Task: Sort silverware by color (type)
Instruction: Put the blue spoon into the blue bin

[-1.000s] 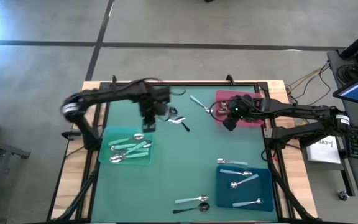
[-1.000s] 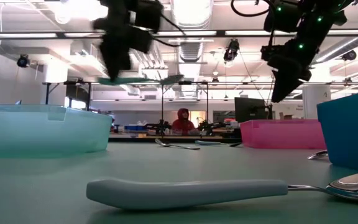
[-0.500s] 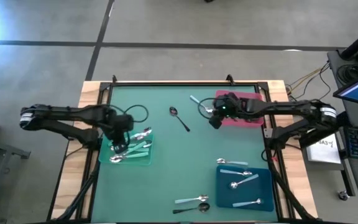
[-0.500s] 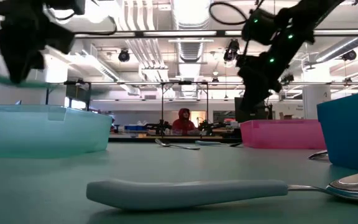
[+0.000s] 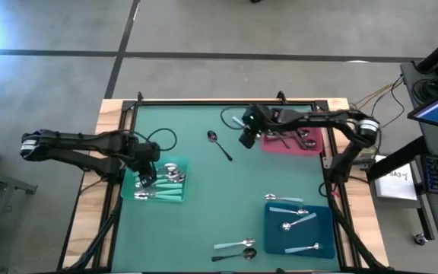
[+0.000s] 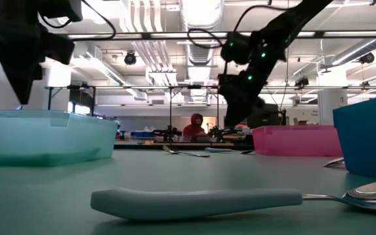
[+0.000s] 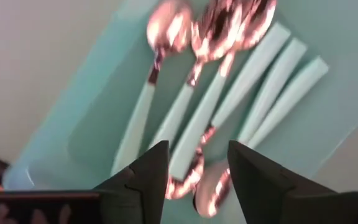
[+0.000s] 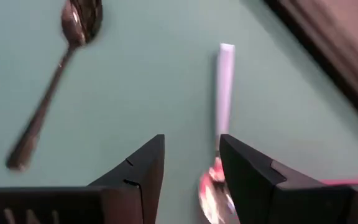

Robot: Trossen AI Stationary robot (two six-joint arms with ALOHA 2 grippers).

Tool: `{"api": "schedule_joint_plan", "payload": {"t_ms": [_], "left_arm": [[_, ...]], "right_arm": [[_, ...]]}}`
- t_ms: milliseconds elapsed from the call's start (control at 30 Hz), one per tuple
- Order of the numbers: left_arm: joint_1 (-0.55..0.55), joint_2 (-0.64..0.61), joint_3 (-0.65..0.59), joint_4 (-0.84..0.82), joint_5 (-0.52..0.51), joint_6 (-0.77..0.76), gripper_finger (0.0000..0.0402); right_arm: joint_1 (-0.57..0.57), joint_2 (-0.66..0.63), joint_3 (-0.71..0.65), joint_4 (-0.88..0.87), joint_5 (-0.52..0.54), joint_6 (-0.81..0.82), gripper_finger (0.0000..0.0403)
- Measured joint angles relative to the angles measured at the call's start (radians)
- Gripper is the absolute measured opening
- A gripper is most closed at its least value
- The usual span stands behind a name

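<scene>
The left hand [image 5: 146,180] is held open, empty, over the teal tray [image 5: 179,197]. The open right hand [image 5: 245,141] is positioned near the pale-blue spoon [image 8: 221,93]; descent and closure are probably needed.

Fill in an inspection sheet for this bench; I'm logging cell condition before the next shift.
Surface: green table top, wooden edge strips.
Job's things: teal-handled spoons in the teal tray; blue-handled spoons in the blue tray; dark spoons in the pink tray; loose dark spoon, pale-blue spoon, two spoons near the front edge.
Clutter: nothing seen.
Grippers: left gripper open, empty, above the teal tray; right gripper open, empty, above the pale-blue spoon.
Cables: loop on the left arm.
Surroundings: person far behind.
</scene>
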Motion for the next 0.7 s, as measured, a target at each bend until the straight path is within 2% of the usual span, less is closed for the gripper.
{"api": "schedule_joint_plan", "payload": {"t_ms": [200, 400, 700], "left_arm": [[0.0, -0.002, 0.012, 0.068, -0.051, 0.06, 0.0141], [0.0, -0.004, 0.012, 0.114, -0.073, 0.084, 0.0133], [-0.001, -0.004, 0.012, 0.147, -0.074, 0.11, 0.0129]], "right_arm": [[-0.08, 0.126, 0.128, -0.061, -0.108, 0.042, 0.0148], [-0.1, 0.23, 0.213, -0.161, -0.114, 0.059, 0.0148], [-0.116, 0.322, 0.292, -0.172, -0.103, 0.058, 0.0148]]}}
